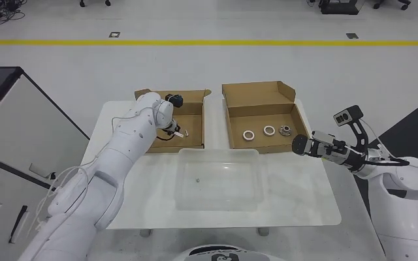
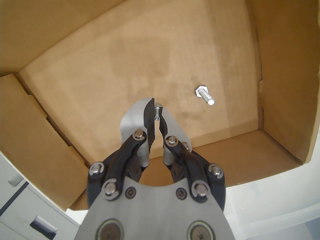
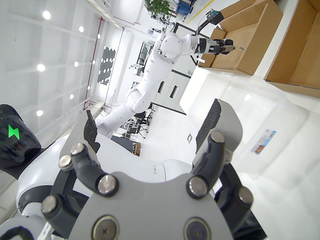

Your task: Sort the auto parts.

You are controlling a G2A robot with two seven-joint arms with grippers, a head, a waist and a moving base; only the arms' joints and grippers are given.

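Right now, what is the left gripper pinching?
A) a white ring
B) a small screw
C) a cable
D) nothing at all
B: the left gripper is shut on a screw, its thread showing between the pads, above the box floor where a bolt lies.

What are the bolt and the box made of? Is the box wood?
The bolt looks like metal, likely steel: silvery and shiny, with a bright glint on its end, like the screw in the left gripper. The box looks like brown cardboard, not wood: matte, with thin folded flaps.
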